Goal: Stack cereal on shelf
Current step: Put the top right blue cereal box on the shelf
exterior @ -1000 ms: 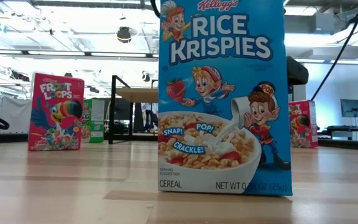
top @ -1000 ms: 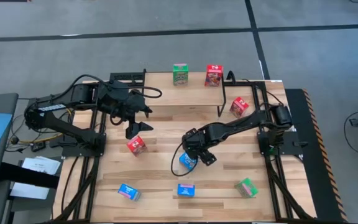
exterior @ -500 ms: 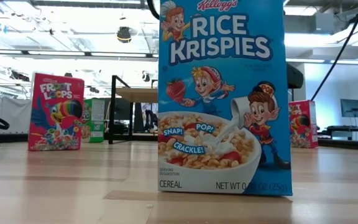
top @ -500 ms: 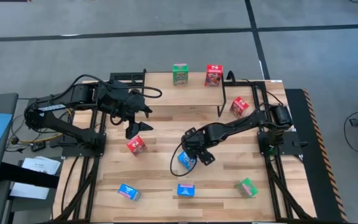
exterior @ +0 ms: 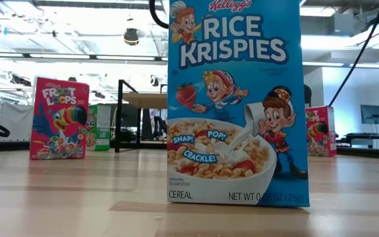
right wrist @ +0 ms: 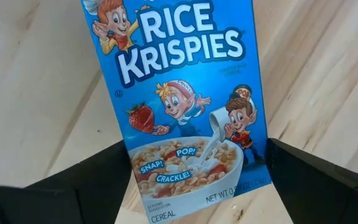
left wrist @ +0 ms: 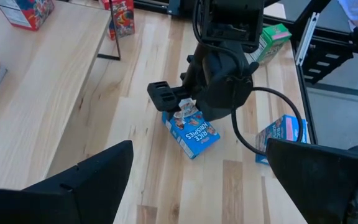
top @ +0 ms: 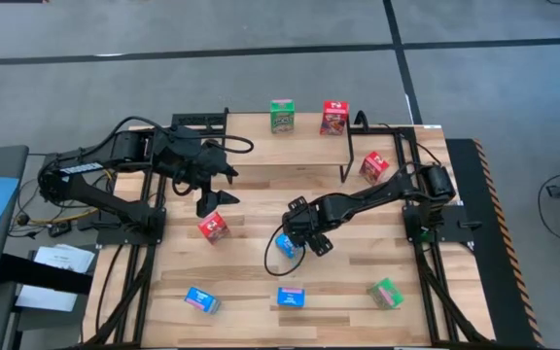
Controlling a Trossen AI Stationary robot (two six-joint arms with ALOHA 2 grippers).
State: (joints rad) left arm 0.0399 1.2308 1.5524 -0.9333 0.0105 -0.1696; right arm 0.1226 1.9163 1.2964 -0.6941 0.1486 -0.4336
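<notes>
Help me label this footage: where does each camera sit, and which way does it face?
High: overhead, straight down; both arms, shelf.
Low: tabletop height, level; upright Rice Krispies box fills it, no gripper visible.
Left wrist: past its own fingers toward right gripper.
Right wrist: down on flat Rice Krispies box.
Both wrist views share that flat box.

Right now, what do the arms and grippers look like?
Both arms are black, jointed links on black frames. The left gripper and right gripper each end in two broad, flat matte-black fingers. A black cable loops from the right wrist. No markings readable.
</notes>
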